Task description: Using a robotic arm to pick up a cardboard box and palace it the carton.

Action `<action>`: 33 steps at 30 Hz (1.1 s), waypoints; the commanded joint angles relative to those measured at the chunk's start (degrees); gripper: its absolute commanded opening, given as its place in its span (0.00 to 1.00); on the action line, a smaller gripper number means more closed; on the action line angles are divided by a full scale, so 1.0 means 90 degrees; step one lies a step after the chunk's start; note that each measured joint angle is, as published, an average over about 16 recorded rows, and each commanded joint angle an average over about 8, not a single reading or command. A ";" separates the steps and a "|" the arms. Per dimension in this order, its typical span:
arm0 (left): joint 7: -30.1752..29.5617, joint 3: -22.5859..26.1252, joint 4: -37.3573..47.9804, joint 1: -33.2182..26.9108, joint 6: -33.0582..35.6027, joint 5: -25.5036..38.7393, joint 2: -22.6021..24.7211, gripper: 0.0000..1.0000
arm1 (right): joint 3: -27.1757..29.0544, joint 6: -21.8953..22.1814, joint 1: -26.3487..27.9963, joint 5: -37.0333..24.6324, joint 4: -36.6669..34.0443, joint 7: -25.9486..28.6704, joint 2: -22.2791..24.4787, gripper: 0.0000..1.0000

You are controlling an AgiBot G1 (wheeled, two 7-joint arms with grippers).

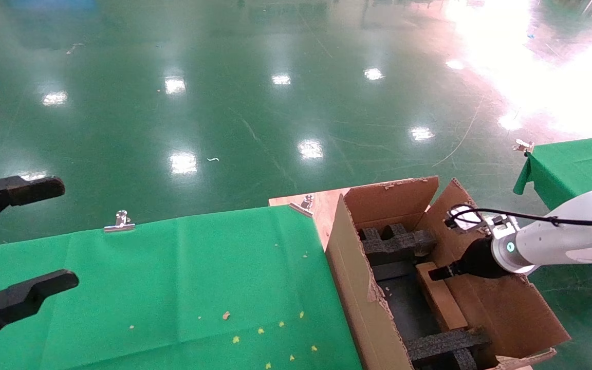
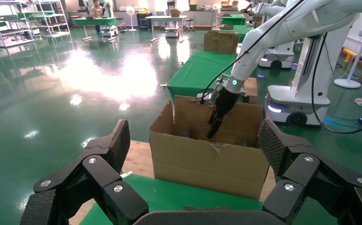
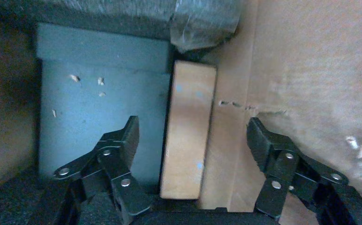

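Observation:
The carton (image 1: 357,288) stands open at the table's right end, with black foam blocks (image 1: 396,244) inside. The small cardboard box (image 1: 440,303) rests on its edge inside, against the carton's right wall. The white robotic arm (image 1: 558,241) reaches in from the right. My right gripper (image 1: 432,275) is open inside the carton. In the right wrist view the right gripper (image 3: 194,129) straddles the cardboard box (image 3: 188,131) with gaps on both sides, touching nothing. My left gripper (image 1: 67,234) hangs open and empty at the far left over the green cloth.
A green cloth (image 1: 172,288) covers the table, held by metal clips (image 1: 119,222). A bare wooden strip (image 1: 321,205) borders the carton. A second green table (image 1: 578,164) stands at the right. From the left wrist, the carton (image 2: 207,161) shows beyond the left gripper (image 2: 194,140).

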 commanded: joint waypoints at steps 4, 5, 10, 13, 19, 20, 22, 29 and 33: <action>0.0000 0.0000 0.0000 0.0000 0.0000 0.0000 0.0000 1.00 | 0.0076 0.0073 0.0353 -0.0024 0.0293 0.0003 0.0175 1.00; 0.0000 0.0000 0.0000 0.0000 0.0000 0.0000 0.0000 1.00 | 0.0112 0.0108 0.0478 -0.0028 0.0417 -0.0007 0.0233 1.00; 0.0000 0.0000 0.0000 0.0000 0.0000 0.0000 0.0000 1.00 | 0.0388 0.0276 0.1153 0.0030 0.1422 -0.0173 0.0639 1.00; 0.0000 0.0000 0.0000 0.0000 0.0000 0.0000 0.0000 1.00 | 0.0646 0.0305 0.1471 0.0219 0.2289 -0.0428 0.0974 1.00; 0.0000 0.0000 0.0000 0.0000 0.0000 0.0000 0.0000 1.00 | 0.1265 -0.0053 0.1663 0.1170 0.3705 -0.1100 0.1532 1.00; 0.0000 0.0000 0.0000 0.0000 0.0000 0.0000 0.0000 1.00 | 0.1369 -0.0146 0.1660 0.1367 0.3864 -0.1201 0.1595 1.00; 0.0000 0.0000 0.0001 0.0001 -0.0001 0.0000 -0.0001 1.00 | 0.1544 -0.0307 0.1641 0.1715 0.4081 -0.1348 0.1687 1.00; 0.0000 0.0000 0.0002 0.0002 -0.0002 0.0000 -0.0001 1.00 | 0.1701 -0.0444 0.1614 0.2014 0.4219 -0.1453 0.1760 1.00; 0.0000 0.0000 0.0002 0.0002 -0.0002 0.0000 -0.0002 1.00 | 0.1766 -0.0474 0.1543 0.1951 0.4168 -0.1469 0.1723 1.00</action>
